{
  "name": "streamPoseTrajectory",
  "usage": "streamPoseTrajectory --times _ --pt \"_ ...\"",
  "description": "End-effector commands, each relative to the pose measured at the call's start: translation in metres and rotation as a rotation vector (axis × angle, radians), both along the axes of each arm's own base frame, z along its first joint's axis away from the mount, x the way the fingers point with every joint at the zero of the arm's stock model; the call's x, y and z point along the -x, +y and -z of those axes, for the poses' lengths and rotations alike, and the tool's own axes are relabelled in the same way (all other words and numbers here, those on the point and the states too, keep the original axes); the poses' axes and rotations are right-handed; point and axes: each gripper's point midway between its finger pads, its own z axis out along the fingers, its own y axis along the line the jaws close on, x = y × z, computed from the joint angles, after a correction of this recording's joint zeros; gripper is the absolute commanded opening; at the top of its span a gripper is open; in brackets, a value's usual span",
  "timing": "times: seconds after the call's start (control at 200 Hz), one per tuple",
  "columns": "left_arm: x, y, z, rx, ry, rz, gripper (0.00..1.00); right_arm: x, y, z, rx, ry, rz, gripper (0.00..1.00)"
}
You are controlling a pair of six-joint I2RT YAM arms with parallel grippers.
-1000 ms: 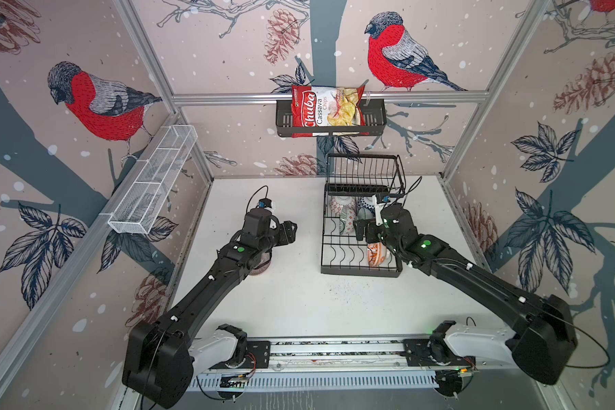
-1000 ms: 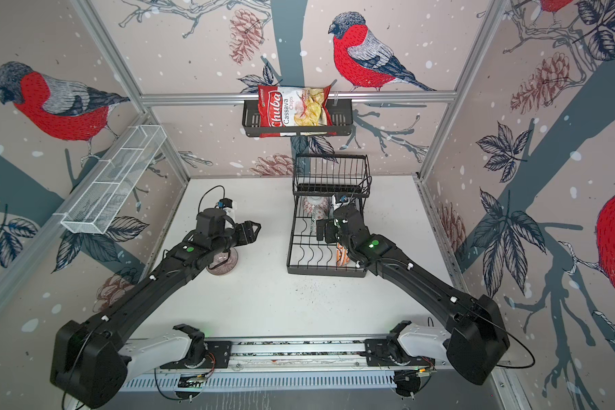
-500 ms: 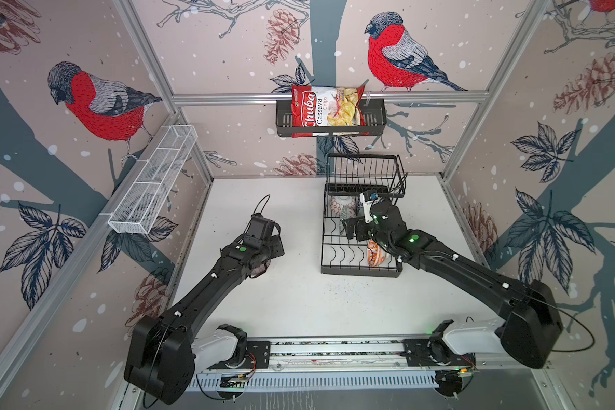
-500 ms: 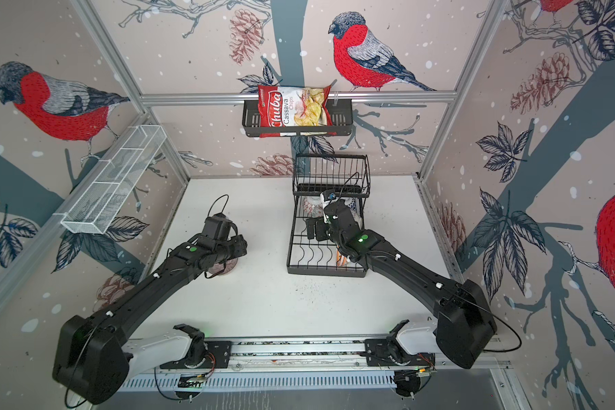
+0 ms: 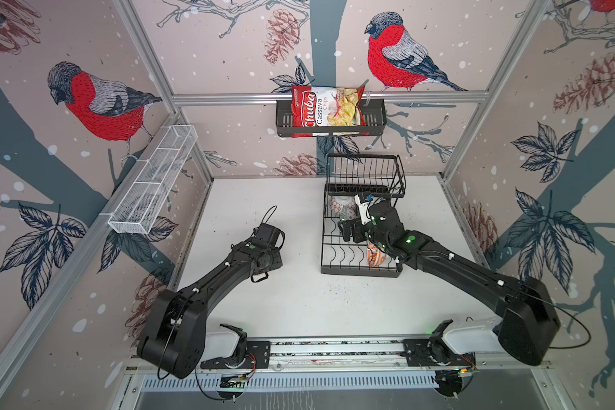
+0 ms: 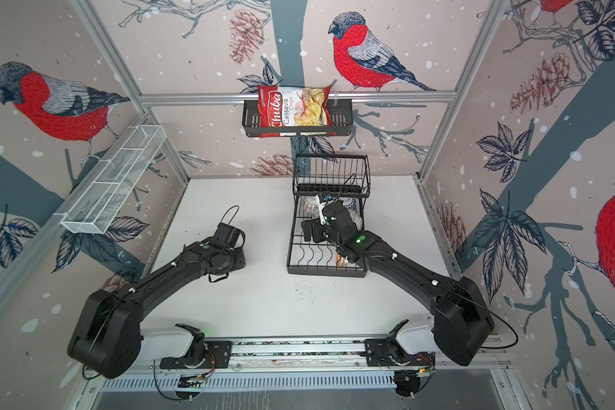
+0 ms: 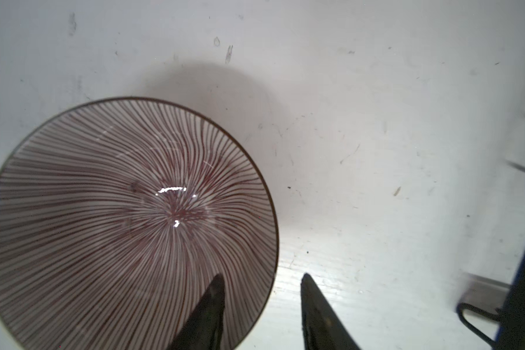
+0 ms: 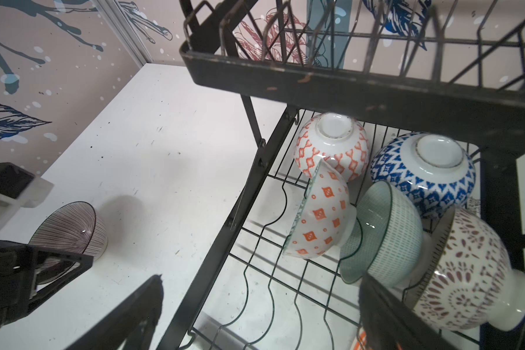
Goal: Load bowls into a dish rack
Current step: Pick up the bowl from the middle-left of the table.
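Table (image 5: pixel 299 305): open white stretch between the two arms and in front of the dish rack (image 5: pixel 361 273); passable.
Striped bowl (image 7: pixel 128 224): alone on the table, left of the rack, with bare surface between it and the rack. The left gripper (image 7: pixel 262 275) straddles its rim, one finger inside, one outside, a gap on each side.
Rack floor, left-hand wavy slots (image 8: pixel 285 306): unoccupied; the right gripper (image 8: pixel 260 281) hangs above them, jaws wide apart.
Rack floor, rear and right: crowded. An orange bowl (image 8: pixel 331 145) and a blue bowl (image 8: pixel 422 169) sit upturned at the back, with three tilted bowls (image 8: pixel 385 233) leaning together in front of them.
Raised basket (image 8: pixel 346 88): overhangs the rear bowls, barring a straight-down approach.
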Motion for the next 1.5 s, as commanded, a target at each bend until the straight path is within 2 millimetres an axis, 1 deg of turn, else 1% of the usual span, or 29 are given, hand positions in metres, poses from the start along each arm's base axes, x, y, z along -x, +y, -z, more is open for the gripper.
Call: streamPoseTrajectory --times 0.0,0.075,0.24,0.39,0.54,0.64,0.69,0.785,0.835,0.905,0.976,1.146,1.346,1.491 --pt "-0.001 -0.001 0.009 -0.011 0.027 0.001 0.35 -0.001 0.006 -0.006 -0.026 -0.021 -0.016 1.0" --pt "-0.003 -0.001 0.013 -0.026 0.038 0.001 0.29 0.0 0.006 -0.004 -0.026 -0.019 -0.02 1.0" --pt "-0.006 0.001 0.018 -0.056 0.057 -0.002 0.23 0.001 0.008 0.0 -0.028 -0.008 -0.028 1.0" --pt "-0.007 0.002 0.018 -0.069 0.058 -0.003 0.16 0.002 0.01 0.004 -0.032 0.001 -0.037 0.99" --pt "-0.009 0.005 0.012 -0.091 0.048 -0.006 0.1 0.003 0.012 0.005 -0.038 0.005 -0.047 1.0" --pt "-0.01 0.007 0.01 -0.105 0.049 0.001 0.05 0.004 0.012 0.007 -0.036 0.01 -0.051 1.0" --pt "-0.011 0.007 0.009 -0.111 0.049 0.003 0.0 0.005 0.013 0.008 -0.035 0.011 -0.054 1.0" --pt "-0.014 0.007 0.006 -0.116 0.041 0.004 0.0 0.008 0.016 0.009 -0.033 0.013 -0.074 0.99" --pt "-0.017 0.005 0.0 -0.106 0.025 0.01 0.0 0.011 0.019 0.009 -0.036 0.009 -0.085 1.0" --pt "-0.024 -0.001 -0.011 -0.08 -0.012 0.023 0.0 0.016 0.024 0.007 -0.052 0.0 -0.106 1.0" --pt "-0.032 -0.009 -0.029 -0.035 -0.068 0.036 0.0 0.022 0.03 0.004 -0.083 -0.005 -0.13 1.0" --pt "-0.05 -0.036 -0.081 0.128 -0.232 0.085 0.0 0.038 0.045 -0.008 -0.169 -0.02 -0.191 0.99" --pt "-0.057 -0.064 -0.14 0.323 -0.404 0.137 0.0 0.063 0.066 -0.021 -0.257 -0.029 -0.302 1.0" --pt "-0.058 -0.083 -0.179 0.473 -0.512 0.181 0.0 0.076 0.081 -0.023 -0.299 -0.019 -0.366 1.0"
